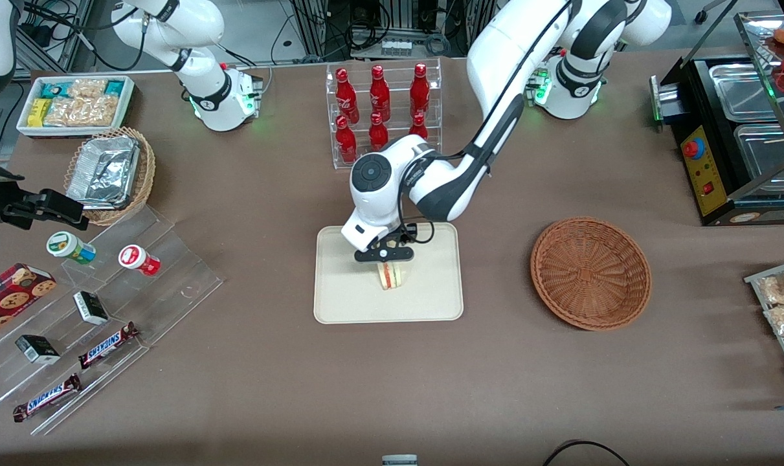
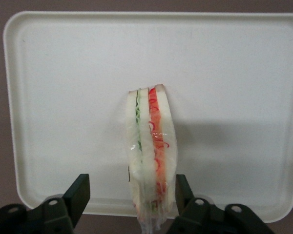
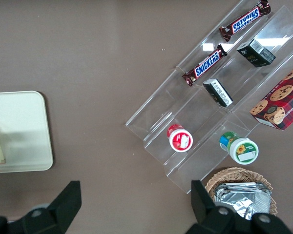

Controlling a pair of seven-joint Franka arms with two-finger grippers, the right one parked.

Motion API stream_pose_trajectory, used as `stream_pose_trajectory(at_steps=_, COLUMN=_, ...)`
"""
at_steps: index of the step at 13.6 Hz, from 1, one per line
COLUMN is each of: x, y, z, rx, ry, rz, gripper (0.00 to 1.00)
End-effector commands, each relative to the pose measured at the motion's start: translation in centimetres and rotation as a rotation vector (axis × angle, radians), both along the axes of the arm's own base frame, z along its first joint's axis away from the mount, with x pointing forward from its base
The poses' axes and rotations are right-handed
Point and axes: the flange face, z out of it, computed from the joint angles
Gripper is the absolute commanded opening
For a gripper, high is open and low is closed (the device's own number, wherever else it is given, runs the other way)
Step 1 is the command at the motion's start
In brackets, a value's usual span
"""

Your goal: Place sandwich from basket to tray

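Claw (image 1: 384,257) low over tray (image 1: 340,304), jaws spread apart either side of sandwich (image 1: 392,275), neither finger (image 2: 184,192) touching it. Sandwich standing on edge on the tray, apparently released. Basket (image 1: 590,273) empty, toward working arm's end of bench.

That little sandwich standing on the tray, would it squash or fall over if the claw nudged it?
Probably both. The sandwich stands on a narrow edge on the tray, so a sideways nudge from the open gripper could tip it. Its bread looks soft, and its glossy wrap may be slippery.
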Motion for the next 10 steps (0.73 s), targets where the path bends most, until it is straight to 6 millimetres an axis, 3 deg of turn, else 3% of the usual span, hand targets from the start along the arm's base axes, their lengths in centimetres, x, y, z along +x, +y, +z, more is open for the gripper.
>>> stream_pose_trajectory(at_steps=1, x=-0.2, y=1.5, z=7.5, rx=-0.025, ry=0.015, rz=0.053, gripper=0.99)
stream_pose_trajectory(at_steps=4, x=2.4, y=7.6, z=15.3, rx=-0.045, ry=0.042, rz=0.159, gripper=0.99)
stream_pose_trajectory(at_steps=7, x=3.2, y=13.4, z=20.6, rx=-0.013, ry=0.082, rz=0.228, gripper=0.99)
stream_pose_trajectory(at_steps=10, x=4.6, y=20.3, z=24.3, rx=0.03, ry=0.113, rz=0.313, gripper=0.99)
